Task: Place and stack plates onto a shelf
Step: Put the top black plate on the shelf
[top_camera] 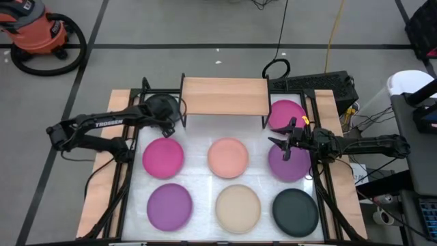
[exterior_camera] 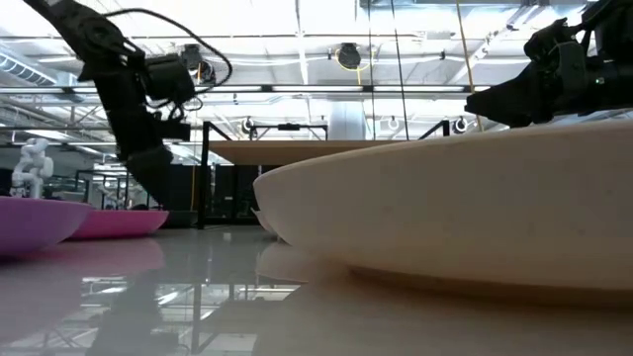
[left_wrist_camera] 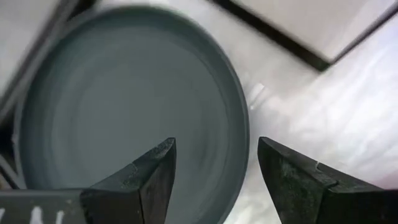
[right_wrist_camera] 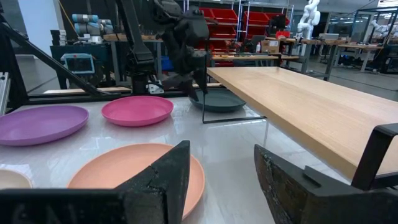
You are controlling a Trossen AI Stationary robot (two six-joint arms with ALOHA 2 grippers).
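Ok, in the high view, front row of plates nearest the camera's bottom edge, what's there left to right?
Purple plate → beige plate → dark grey plate.

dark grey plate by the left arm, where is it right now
In the high view that dark grey plate lies on the white board at its far left corner, beside the shelf and beyond the hot pink plate, with the open left gripper over its rim.

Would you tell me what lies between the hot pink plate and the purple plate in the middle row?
In the high view, the salmon plate lies between the hot pink plate and the purple plate, with bare white surface on either side.
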